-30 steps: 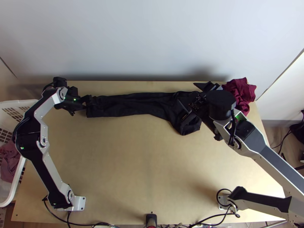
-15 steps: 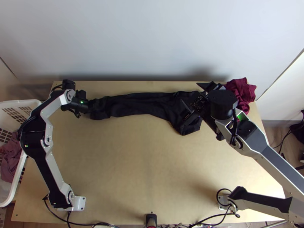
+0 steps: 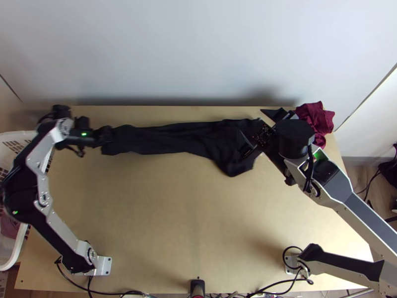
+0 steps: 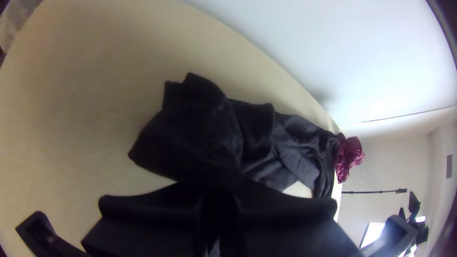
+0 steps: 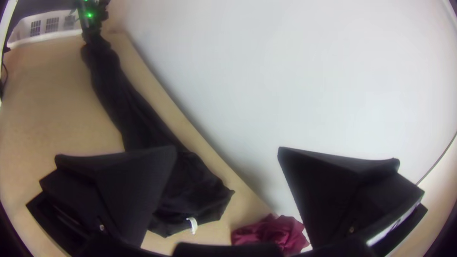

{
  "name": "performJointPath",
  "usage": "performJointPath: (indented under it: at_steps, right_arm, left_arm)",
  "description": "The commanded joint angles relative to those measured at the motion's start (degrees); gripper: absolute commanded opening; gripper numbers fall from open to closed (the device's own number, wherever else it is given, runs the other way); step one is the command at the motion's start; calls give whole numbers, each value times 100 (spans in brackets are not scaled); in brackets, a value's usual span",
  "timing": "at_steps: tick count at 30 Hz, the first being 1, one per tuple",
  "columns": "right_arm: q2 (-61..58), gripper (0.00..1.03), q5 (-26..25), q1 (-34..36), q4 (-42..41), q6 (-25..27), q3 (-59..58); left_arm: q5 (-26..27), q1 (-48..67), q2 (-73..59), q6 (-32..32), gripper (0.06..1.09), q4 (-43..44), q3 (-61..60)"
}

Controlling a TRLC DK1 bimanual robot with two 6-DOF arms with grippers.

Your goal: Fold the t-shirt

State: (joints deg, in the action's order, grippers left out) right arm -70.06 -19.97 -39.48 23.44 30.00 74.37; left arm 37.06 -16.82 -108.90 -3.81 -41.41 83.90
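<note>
The black t-shirt [image 3: 173, 138] lies as a long bunched strip along the table's far side, wider at its right end. At its left end in the top view is my left gripper [image 3: 105, 134]. In the left wrist view the left gripper [image 4: 216, 195] is shut on the t-shirt [image 4: 204, 128], whose cloth comes out from between the fingers. My right gripper [image 3: 250, 128] is over the shirt's right end, fingers wide apart. In the right wrist view the right gripper [image 5: 227, 152] is open with nothing held; the shirt [image 5: 138, 114] and its small white tag lie beyond it.
A crumpled dark red cloth [image 3: 316, 121] lies at the table's far right corner, beside the right gripper. A white basket [image 3: 22, 238] with cloth in it stands off the table's left edge. Bare wood [image 3: 149, 208] spans the table's middle and front. The wall rises behind the far edge.
My left gripper first went right to the shirt's end, then back left, and the shirt shifted left with it. The right gripper has moved slightly right, still open.
</note>
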Motion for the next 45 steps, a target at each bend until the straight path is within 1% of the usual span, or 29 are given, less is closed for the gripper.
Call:
performJointPath:
  at_steps: [1, 7, 10, 13, 19, 23, 26, 37, 42, 45]
  right_arm:
    - [54, 98, -7, -24, -138, -47, -133]
    - [63, 98, -7, -42, -226, -99, -203]
    - [89, 98, -7, -42, -305, -117, -291]
    - [142, 98, -16, -59, -358, -179, -397]
    - [230, 98, -104, -156, -490, -275, -608]
    - [230, 98, -139, -200, -542, -293, -652]
    - [230, 98, -157, -200, -551, -293, -643]
    - [230, 98, -201, -200, -648, -302, -704]
    - [239, 98, -262, -174, -639, -293, -740]
    - [256, 98, -289, -147, -630, -293, -792]
  left_arm:
    - [82, -797, 792, 689, 10, -465, -611]
    - [100, -1201, 1328, 1331, 10, -1062, -1086]
    - [100, -1166, 1530, 1331, 10, -1071, -1130]
    - [91, -885, 1679, 1234, 10, -1150, -981]
    - [-85, 65, 1679, 680, 10, -1247, -313]
    - [-261, 733, 1468, 258, 10, -1247, 232]
    - [-392, 1128, 1275, 74, 10, -1247, 557]
    - [-718, 2367, 308, -638, 10, -1089, 1454]
    - [-735, 2886, -228, -1060, 10, -1089, 2210]
    - [-744, 3229, -720, -1385, 10, -1089, 2887]
